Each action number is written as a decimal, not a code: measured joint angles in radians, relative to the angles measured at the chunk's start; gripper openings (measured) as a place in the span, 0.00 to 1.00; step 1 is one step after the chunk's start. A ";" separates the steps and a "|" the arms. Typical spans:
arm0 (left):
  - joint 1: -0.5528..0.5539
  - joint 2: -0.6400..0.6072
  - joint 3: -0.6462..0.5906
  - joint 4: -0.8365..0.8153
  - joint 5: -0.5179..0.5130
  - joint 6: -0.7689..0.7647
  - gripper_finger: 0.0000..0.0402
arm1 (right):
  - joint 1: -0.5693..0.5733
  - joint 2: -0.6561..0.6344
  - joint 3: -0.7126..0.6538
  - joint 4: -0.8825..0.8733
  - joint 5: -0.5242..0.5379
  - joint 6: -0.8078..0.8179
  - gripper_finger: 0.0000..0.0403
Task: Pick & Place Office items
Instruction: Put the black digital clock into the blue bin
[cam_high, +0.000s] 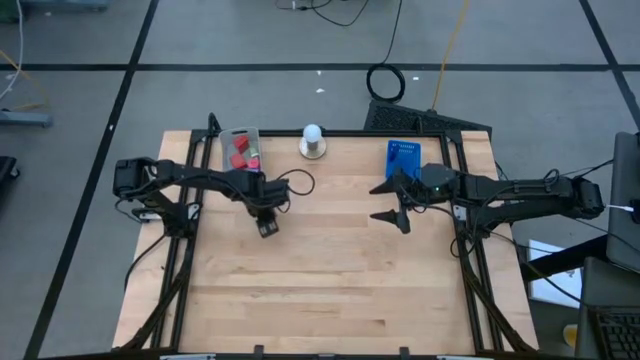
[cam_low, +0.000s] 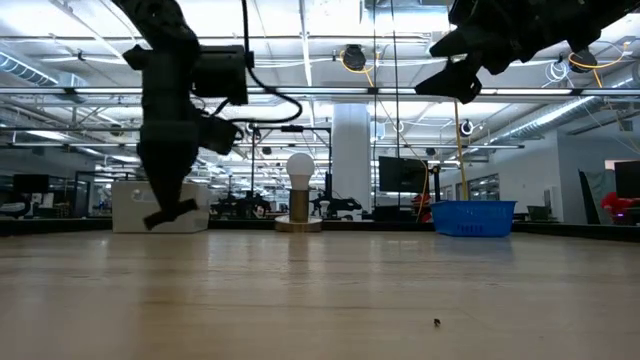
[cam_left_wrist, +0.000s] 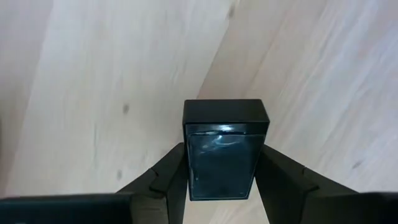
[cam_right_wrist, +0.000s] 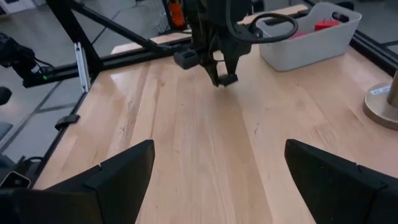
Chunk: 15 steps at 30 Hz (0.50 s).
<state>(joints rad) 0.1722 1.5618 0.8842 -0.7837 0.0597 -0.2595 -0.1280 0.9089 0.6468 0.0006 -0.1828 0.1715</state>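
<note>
My left gripper hangs over the table's left-middle part, pointing down, shut on a small black block. The right wrist view shows this gripper in front of the grey tray, which holds red items. My right gripper is open wide and raised over the right-middle part of the table, beside the blue tray. It touches nothing. Other office items are in view around the table. My left gripper pinches the black block between its two fingers, one on each long side of the block. The fingers come from above, pointing down. The block's end sticks out below the fingertips and appears lifted clear of the table.
A white ball on a round base stands at the far edge between the two trays. Black frame rails run along the table's left and right sides. Bare wood fills the middle and near part of the table.
</note>
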 joint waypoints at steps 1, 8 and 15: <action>0.000 0.000 0.005 0.017 0.000 0.005 0.39 | 0.000 0.000 0.000 0.007 0.000 0.000 0.87; 0.004 -0.013 0.024 0.120 -0.028 0.023 0.39 | -0.001 0.000 0.000 0.023 0.004 -0.034 0.87; 0.026 -0.126 0.024 0.305 -0.035 0.025 0.39 | -0.002 0.000 0.000 -0.013 0.188 -0.083 0.87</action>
<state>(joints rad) 0.1981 1.4361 0.9081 -0.4791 0.0242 -0.2348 -0.1295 0.9085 0.6472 -0.0127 0.0051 0.0882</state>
